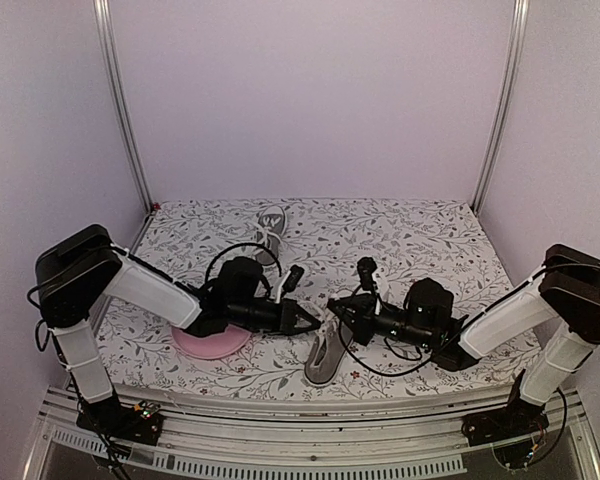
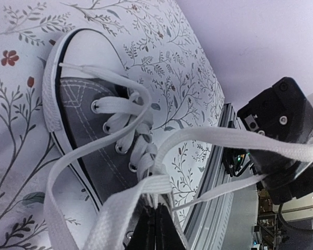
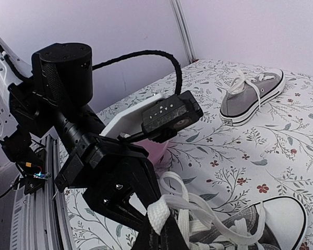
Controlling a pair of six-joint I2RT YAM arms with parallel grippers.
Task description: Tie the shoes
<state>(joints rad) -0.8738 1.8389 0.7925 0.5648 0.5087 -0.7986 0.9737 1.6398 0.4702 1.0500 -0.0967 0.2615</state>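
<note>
Two grey shoes with white laces show. The near shoe (image 1: 323, 358) lies between both grippers near the table's front edge, white toe cap (image 2: 88, 52) pointing away in the left wrist view. My left gripper (image 1: 313, 321) (image 2: 156, 212) is shut, with a broad lace (image 2: 141, 190) pinched at its tips. Opposite it, my right gripper (image 1: 334, 310) (image 3: 163, 230) is shut on a folded lace loop (image 3: 159, 214). A taut lace strand (image 2: 240, 138) runs across to the right arm. The far shoe (image 1: 270, 228) (image 3: 253, 96) lies alone at the back.
A round pink plate (image 1: 208, 345) sits under the left arm, partly hidden. The metal front rail (image 1: 310, 418) runs just below the near shoe. Pale walls and corner posts (image 1: 120, 110) close in the flowered tablecloth (image 1: 420, 240).
</note>
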